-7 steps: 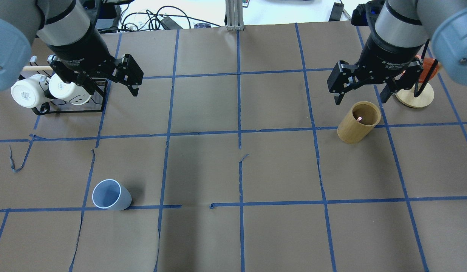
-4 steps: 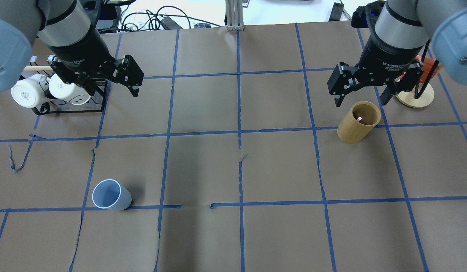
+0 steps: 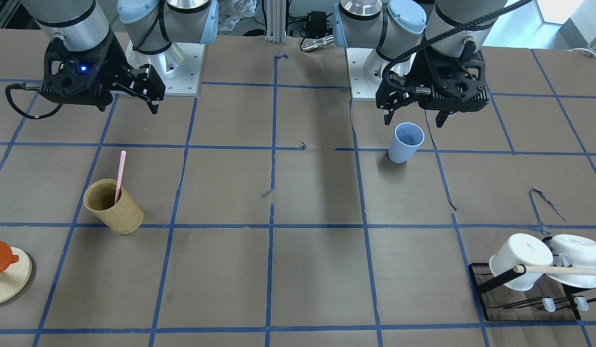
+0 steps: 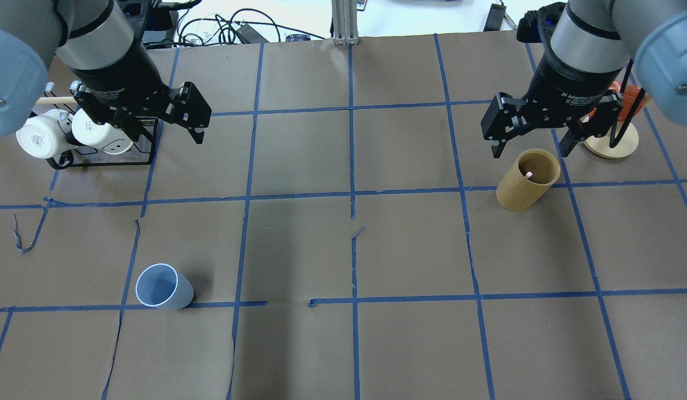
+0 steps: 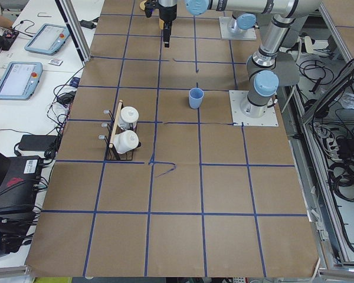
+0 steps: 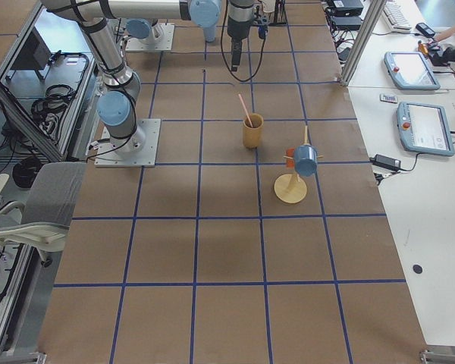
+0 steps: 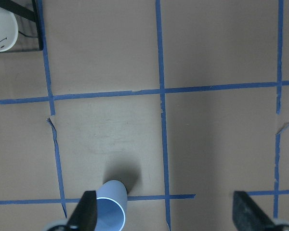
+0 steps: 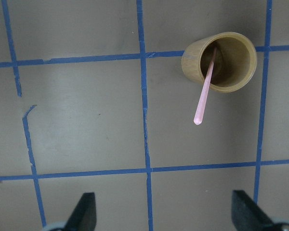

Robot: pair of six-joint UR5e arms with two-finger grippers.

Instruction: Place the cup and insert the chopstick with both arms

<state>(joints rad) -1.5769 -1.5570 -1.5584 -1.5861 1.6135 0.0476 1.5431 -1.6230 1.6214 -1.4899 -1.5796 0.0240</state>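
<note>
The light blue cup [image 4: 163, 286] stands upright on the near left of the table and also shows in the front view [image 3: 405, 143] and the left wrist view [image 7: 111, 209]. The pink chopstick [image 3: 119, 176] leans inside a tan bamboo cylinder [image 4: 524, 186], its top sticking out above the rim [image 8: 204, 91]. My left gripper [image 4: 165, 136] is open and empty, high above the table, with the cup near its left finger [image 7: 89, 214]. My right gripper [image 4: 530, 151] is open and empty, high over the table beside the cylinder.
A black rack [image 4: 99, 158] with two white mugs [image 4: 40, 139] and a beige wooden rod [image 3: 558, 271] stands at the far left. A round wooden stand [image 4: 610, 144] with an orange piece stands at the far right. Blue tape lines and torn paper mark the brown table.
My right gripper has shifted very slightly over the bamboo cylinder. The left gripper, cup and chopstick have not moved.
</note>
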